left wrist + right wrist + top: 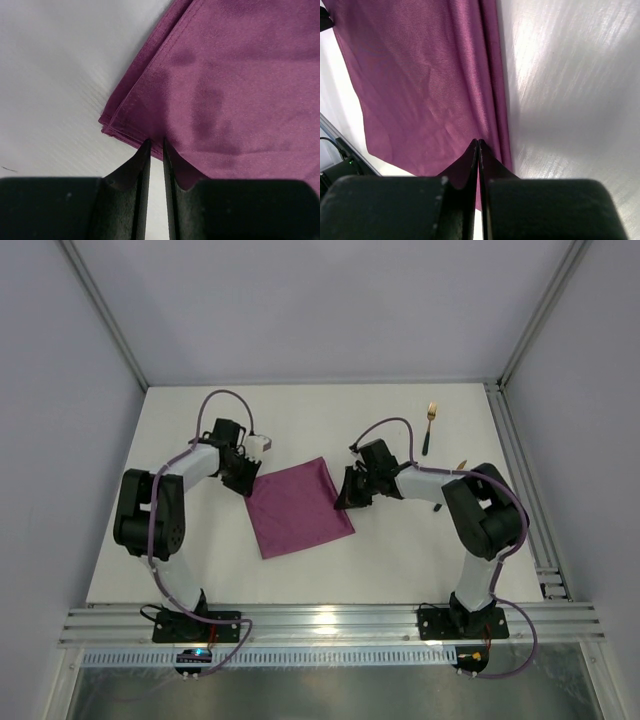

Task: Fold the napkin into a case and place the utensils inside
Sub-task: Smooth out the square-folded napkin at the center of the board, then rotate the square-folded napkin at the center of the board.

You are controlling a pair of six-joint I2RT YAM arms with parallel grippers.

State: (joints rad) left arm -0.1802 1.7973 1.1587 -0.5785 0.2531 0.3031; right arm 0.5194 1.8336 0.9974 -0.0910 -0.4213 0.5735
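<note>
on the left of the white table (400, 560), the left claw (243, 480) sits low at the far left corner of the napkin (300, 508). in its wrist view its two fingertips (145, 150) stand a thin slit apart, barely open, with the table showing through the gap. the tips rest at the cloth's stacked, layered edge just beside that corner, and whether any layer is caught between them i cannot tell.

the napkin lies flat mid-table, folded into a tilted magenta rectangle between the two claws.

at its right edge, the right claw (347, 500) is fully closed, its fingers pressed flat together. the tips meet over the cloth just inside the folded right border; whether they touch it is unclear.

far right, well apart from the napkin, the gold fork (430, 420) lies on the table with its dark handle pointing near.
</note>
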